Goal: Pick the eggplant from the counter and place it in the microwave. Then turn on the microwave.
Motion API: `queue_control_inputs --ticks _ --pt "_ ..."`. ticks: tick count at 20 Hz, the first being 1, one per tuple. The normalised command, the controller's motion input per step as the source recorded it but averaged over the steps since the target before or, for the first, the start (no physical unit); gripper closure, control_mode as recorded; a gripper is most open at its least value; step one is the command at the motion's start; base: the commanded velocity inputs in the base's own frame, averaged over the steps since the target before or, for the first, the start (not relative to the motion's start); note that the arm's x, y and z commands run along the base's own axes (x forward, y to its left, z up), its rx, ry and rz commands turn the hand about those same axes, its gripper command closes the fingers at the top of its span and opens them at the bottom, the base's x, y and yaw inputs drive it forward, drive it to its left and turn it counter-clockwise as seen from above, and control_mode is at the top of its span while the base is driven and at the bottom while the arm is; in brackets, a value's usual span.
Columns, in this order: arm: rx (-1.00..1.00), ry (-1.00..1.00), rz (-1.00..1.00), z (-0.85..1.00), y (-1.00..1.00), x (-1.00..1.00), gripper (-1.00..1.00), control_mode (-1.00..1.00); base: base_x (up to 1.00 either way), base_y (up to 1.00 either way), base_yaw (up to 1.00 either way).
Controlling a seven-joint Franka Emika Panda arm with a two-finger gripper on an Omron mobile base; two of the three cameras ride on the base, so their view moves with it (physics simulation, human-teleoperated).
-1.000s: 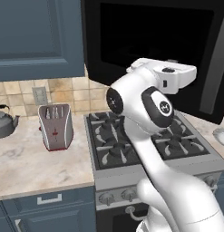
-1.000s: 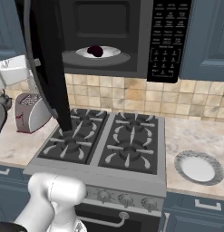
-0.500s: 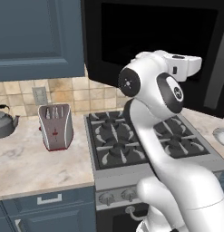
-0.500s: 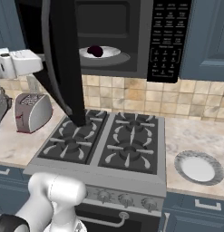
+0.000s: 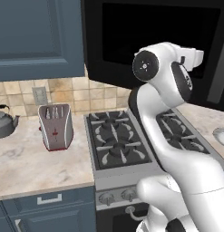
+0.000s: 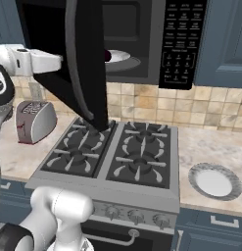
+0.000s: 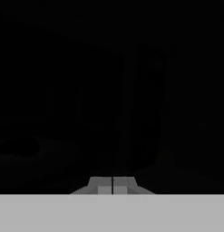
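Note:
The black microwave (image 6: 142, 44) hangs over the stove with its door (image 6: 68, 54) swung partly out. Just past the door's edge, a sliver of the dark eggplant (image 6: 108, 55) peeks out on the white turntable plate (image 6: 121, 56) inside. The keypad (image 6: 183, 39) is to the right. My gripper (image 7: 112, 186) is shut with nothing in it, its fingertips pressed together against the dark door. The white hand (image 6: 41, 61) rests on the door's outer face, as the left base view also shows (image 5: 192, 56). The beige counter (image 5: 31, 158) flanks the stove.
A silver toaster (image 5: 55, 127) and a grey kettle (image 5: 3, 122) stand on the left counter. The gas stove (image 6: 112, 152) lies below the door. A white plate (image 6: 214, 180) sits on the right counter. Blue cabinets (image 5: 36, 36) hang at the upper left.
The hand has pushed the microwave door further toward shut. The door's edge now covers most of the eggplant and part of the plate.

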Motion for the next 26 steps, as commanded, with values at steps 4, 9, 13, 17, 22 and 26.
queue_control_inputs --ticks 4,9,13,17,22,26 --pt "0.05 0.03 0.1 0.0 -0.14 0.35 1.0 -1.0 0.0 0.0 0.0" --pt "0.04 0.01 0.11 0.0 -0.18 0.4 1.0 -1.0 0.0 0.0 0.0" --pt "0.03 0.0 0.11 0.0 -0.17 0.35 1.0 -1.0 0.0 0.0 0.0" --pt "0.03 0.0 0.11 0.0 -0.16 0.31 1.0 -1.0 0.0 0.0 0.0" --pt "0.03 0.0 0.11 0.01 -0.16 0.27 1.0 -1.0 0.0 0.0 0.0" --pt "0.02 0.0 0.11 0.05 -0.14 0.23 1.0 -1.0 0.0 0.0 0.0"
